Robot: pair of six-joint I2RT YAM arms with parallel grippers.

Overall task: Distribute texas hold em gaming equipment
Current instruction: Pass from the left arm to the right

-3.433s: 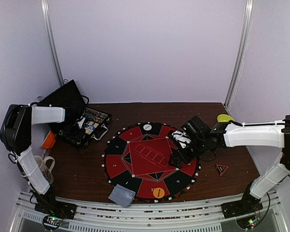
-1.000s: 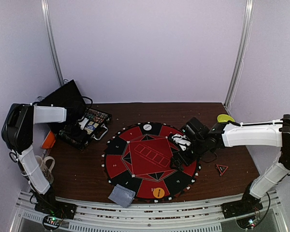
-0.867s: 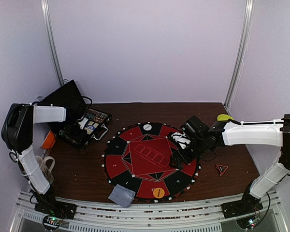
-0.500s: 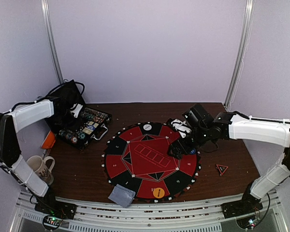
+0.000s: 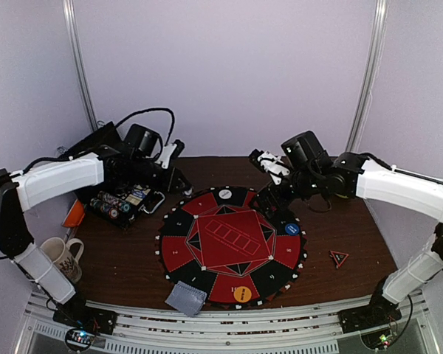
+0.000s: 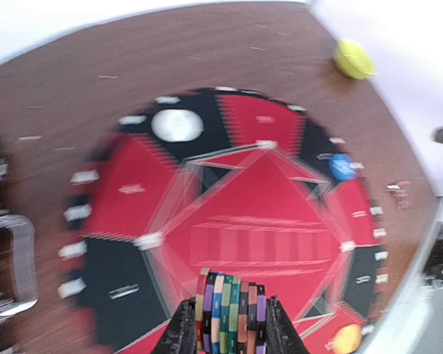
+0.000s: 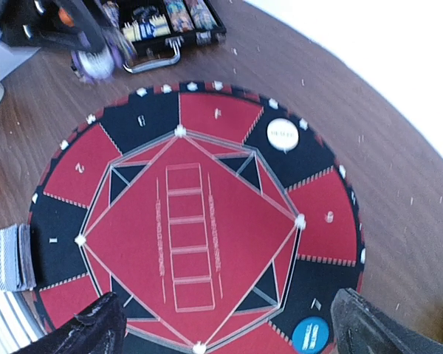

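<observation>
— What is furthest left on the table point(image 5: 133, 258)?

— A white mug point(image 5: 59, 254) near the front edge. Behind it is an open black case point(image 5: 125, 200) with chips in rows inside.

— And the left claw point(image 6: 229, 333)?

— Clenched on a short stack of striped-edge chips point(image 6: 229, 306), gripped edge-on between its fingers (the wrist view is blurred, but the stripes are plain). It hangs off the table by the far left rim of the round red-and-black mat point(image 5: 207, 221).

— What lies on the mat?

— Grey-blue cards point(image 5: 185, 298) in a small pile at the near left rim. There is a white disc point(image 5: 224, 195) on a far black segment, an orange disc point(image 5: 242, 293) at the near edge and a blue disc point(image 5: 292, 229) on the right side.

— The right claw point(image 7: 229, 335)?

— Spread wide, with nothing between its fingers, above the mat's far right part. A small red triangle point(image 5: 338, 257) lies on the wood to the right of the mat.
</observation>
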